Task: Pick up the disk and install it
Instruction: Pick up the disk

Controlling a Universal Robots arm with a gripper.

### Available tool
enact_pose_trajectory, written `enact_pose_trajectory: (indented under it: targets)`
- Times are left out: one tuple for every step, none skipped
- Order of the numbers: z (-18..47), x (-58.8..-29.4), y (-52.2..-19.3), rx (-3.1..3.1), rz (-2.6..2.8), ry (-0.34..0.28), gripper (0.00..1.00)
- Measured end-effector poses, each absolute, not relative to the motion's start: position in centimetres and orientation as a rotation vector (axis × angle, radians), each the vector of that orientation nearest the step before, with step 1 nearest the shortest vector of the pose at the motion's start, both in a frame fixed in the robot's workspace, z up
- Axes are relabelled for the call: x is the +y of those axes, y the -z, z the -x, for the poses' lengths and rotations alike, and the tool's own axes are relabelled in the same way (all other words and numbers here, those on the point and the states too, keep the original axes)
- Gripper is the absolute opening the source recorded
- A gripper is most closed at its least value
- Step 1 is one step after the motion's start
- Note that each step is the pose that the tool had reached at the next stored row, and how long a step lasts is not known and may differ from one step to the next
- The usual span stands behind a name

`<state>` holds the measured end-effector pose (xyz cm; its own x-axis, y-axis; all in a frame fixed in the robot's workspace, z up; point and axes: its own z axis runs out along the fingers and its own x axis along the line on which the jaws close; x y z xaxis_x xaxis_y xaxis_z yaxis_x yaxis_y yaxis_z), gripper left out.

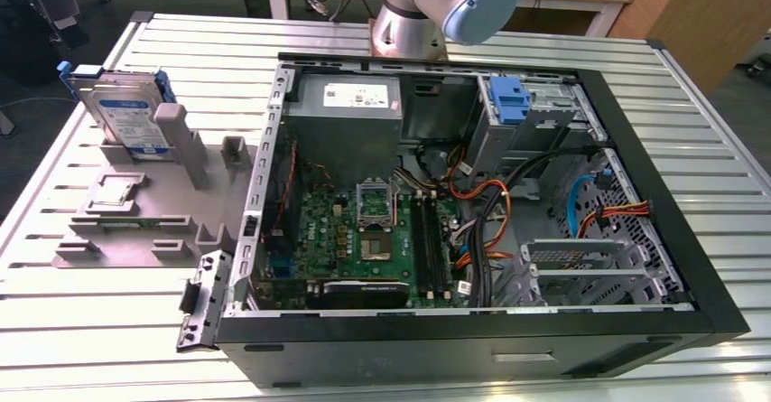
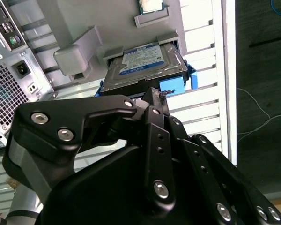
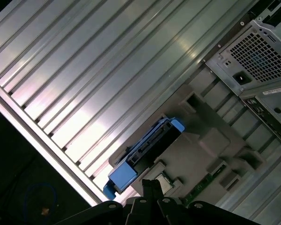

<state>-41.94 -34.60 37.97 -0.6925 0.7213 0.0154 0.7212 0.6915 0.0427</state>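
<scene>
Gripper (image 2: pixel 154 92) closed, empty, aimed at disk (image 2: pixel 143 65): pick-up approach.
Disk sits in grey stand (image 2: pixel 77 56) on bench (image 2: pixel 202 101); I judge a grasp needs jaws opened first.

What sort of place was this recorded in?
Likely a robotics lab bench for PC assembly: an open computer case on a slatted metal table, the disk standing in a grey fixture.

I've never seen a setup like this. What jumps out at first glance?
The open computer case dominates the slatted metal table, its green circuit board and tangled coloured cables exposed. At the exterior view's left, the disk stands upright in a grey holder. In the second wrist view, the black claw points toward that disk.
</scene>
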Motion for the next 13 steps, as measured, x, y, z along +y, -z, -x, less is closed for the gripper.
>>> enact_pose_trajectory:
  targets:
    - [41.94,-34.60,-37.97,2.887,-1.231,-0.071,0.11]
    - [41.94,-34.60,-37.97,2.887,-1.231,-0.071,0.11]
    - [41.95,-34.59,-37.97,2.887,-1.231,-0.071,0.11]
    - [41.95,-34.60,-37.97,2.887,-1.231,-0.071,0.11]
    - [41.94,-34.60,-37.97,2.887,-1.231,-0.071,0.11]
    - [41.95,-34.60,-37.97,2.887,-1.231,-0.071,0.11]
    - [41.95,-34.60,-37.97,2.886,-1.232,-0.071,0.11]
    - [41.95,-34.59,-37.97,2.885,-1.234,-0.071,0.11]
    - [41.94,-34.59,-37.97,2.884,-1.237,-0.071,0.11]
    - [41.95,-34.59,-37.97,2.880,-1.245,-0.071,0.11]
    - [41.95,-34.59,-37.97,2.874,-1.259,-0.071,0.11]
    - [41.95,-34.58,-37.97,2.865,-1.280,-0.071,0.11]
    - [41.94,-34.58,-37.96,2.854,-1.302,-0.071,0.11]
